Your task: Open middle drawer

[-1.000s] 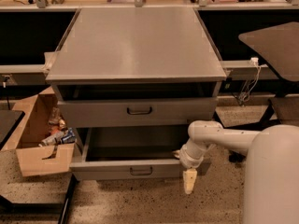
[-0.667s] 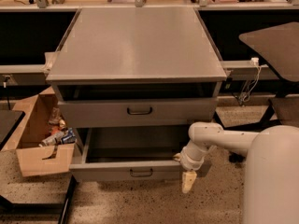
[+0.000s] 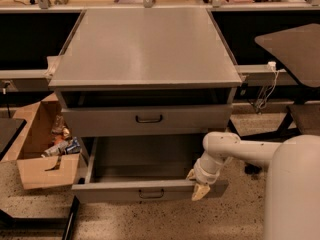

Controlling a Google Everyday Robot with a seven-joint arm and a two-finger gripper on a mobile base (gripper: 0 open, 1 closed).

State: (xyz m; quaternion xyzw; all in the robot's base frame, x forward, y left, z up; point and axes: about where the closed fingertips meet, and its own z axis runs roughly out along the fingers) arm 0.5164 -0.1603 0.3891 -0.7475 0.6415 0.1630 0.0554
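The middle drawer (image 3: 115, 190) is pulled far out of the grey cabinet (image 3: 145, 49). Its low front carries a small dark bar handle (image 3: 151, 193), and its deep grey tray looks empty. My gripper (image 3: 196, 184) sits at the right end of that front. One cream finger (image 3: 201, 192) hangs over the outer face and the other sits just inside the rim, closing on the front. The white arm (image 3: 235, 151) reaches in from the right. The taller-fronted drawer (image 3: 147, 120) above is slightly open. The slimmest drawer is hidden.
An open cardboard box (image 3: 40, 149) with bottles and trash stands on the floor to the left of the cabinet. A dark table (image 3: 295, 49) and a chair base are at the right. My white body (image 3: 295, 194) fills the lower right. A speckled floor lies in front.
The middle drawer has slid a little further out toward the camera, and my gripper has moved with it at the right end of its front.
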